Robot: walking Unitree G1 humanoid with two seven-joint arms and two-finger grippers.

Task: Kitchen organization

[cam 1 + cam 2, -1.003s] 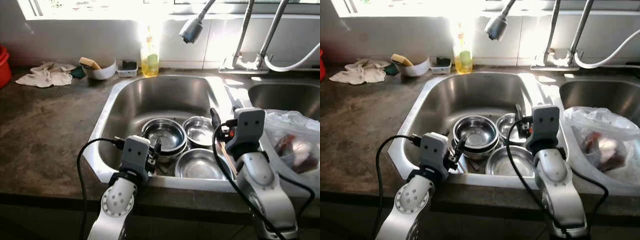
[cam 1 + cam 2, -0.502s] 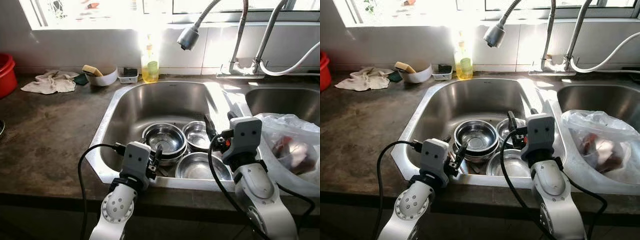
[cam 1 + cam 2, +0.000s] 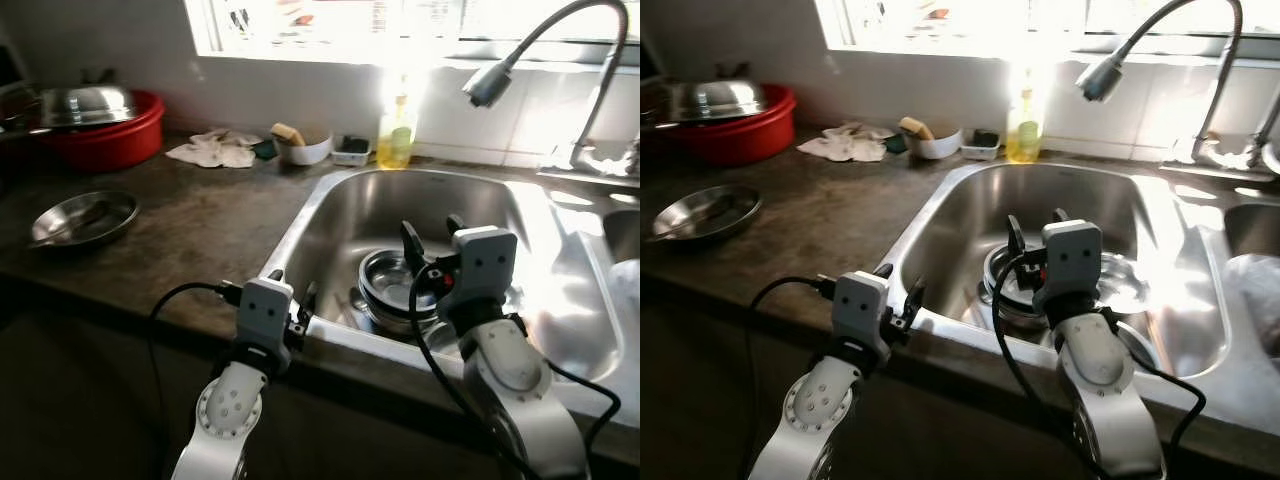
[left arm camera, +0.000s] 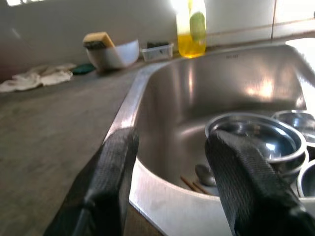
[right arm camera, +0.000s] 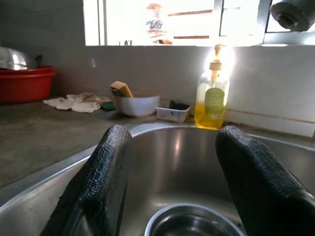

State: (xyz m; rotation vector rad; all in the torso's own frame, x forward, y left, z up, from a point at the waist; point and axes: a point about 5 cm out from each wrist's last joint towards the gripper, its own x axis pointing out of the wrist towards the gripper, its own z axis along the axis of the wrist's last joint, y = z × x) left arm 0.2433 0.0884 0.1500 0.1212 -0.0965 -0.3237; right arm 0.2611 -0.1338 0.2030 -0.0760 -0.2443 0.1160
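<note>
Both end effectors hang empty with their black fingers spread apart. My left end effector (image 3: 300, 305) sits at the near rim of the stainless steel sink (image 3: 330, 215), over the edge where the dark stone surface (image 3: 200, 230) meets the basin, while my right end effector (image 3: 428, 232) hovers above the basin itself — only passing over the stacked round steel bowls (image 4: 256, 140) below it as I turn left, towards the surface with the dishes.

Those bowls lie on the sink bottom, nested and crowded together; I can make out at least three rims in the left wrist view, though the exact number is hard to tell. Beside them rests one spoon (image 4: 205, 174) with what look like wooden chopsticks.

On the surface to my left sits one shallow steel dish (image 3: 83, 217), well apart from the sink. Behind it stands one red plastic tub (image 3: 100, 145) topped by a domed steel lid (image 3: 85, 103). Along the back wall I count one crumpled white rag (image 3: 213, 152), one white bowl holding a sponge (image 3: 303, 148), one small clear tray (image 3: 352, 153) and one yellow soap bottle (image 3: 395, 140) — washing things kept near the grey spray faucet head (image 3: 487, 85).
</note>
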